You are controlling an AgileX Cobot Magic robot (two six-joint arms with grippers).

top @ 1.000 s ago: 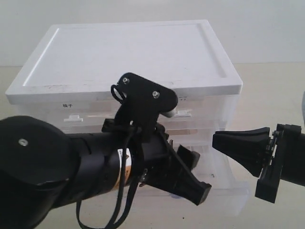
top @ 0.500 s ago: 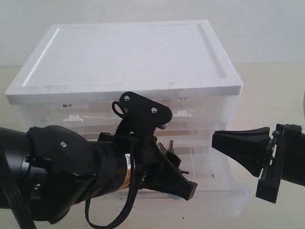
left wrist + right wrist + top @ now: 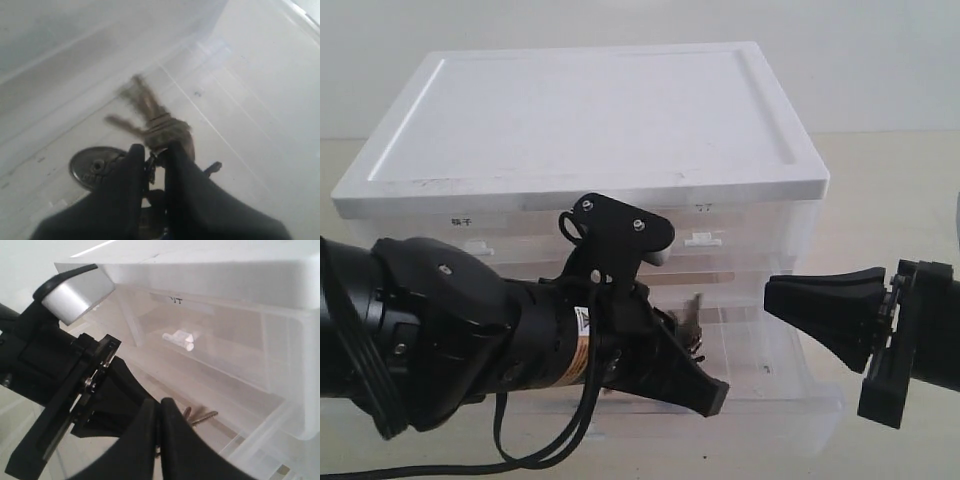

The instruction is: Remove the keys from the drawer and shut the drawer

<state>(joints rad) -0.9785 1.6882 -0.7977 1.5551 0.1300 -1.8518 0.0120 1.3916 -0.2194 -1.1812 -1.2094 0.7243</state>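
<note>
The white drawer unit (image 3: 590,110) has its clear lower drawer (image 3: 820,402) pulled out. My left gripper (image 3: 155,150) is down inside it, closing on the ring of the keys (image 3: 149,111). The silver keys stick out past the fingertips, blurred, and the round grey metal tag (image 3: 94,167) hangs beside one finger. No blue tag shows. In the exterior view the keys (image 3: 688,318) rise just above the left gripper. My right gripper (image 3: 772,296) hovers shut and empty to the right of the drawer, pointing at it; the keys (image 3: 201,416) show just beyond its fingertips (image 3: 148,407).
The upper drawers, with small white handles (image 3: 703,239), are shut. The left arm (image 3: 470,340) fills the space in front of the unit's left half. The drawer's clear front wall stands between the left gripper and the table in front.
The left arm has dropped and drawn back to the left, and its fingers are now closing on the keys. The right arm has not moved.
</note>
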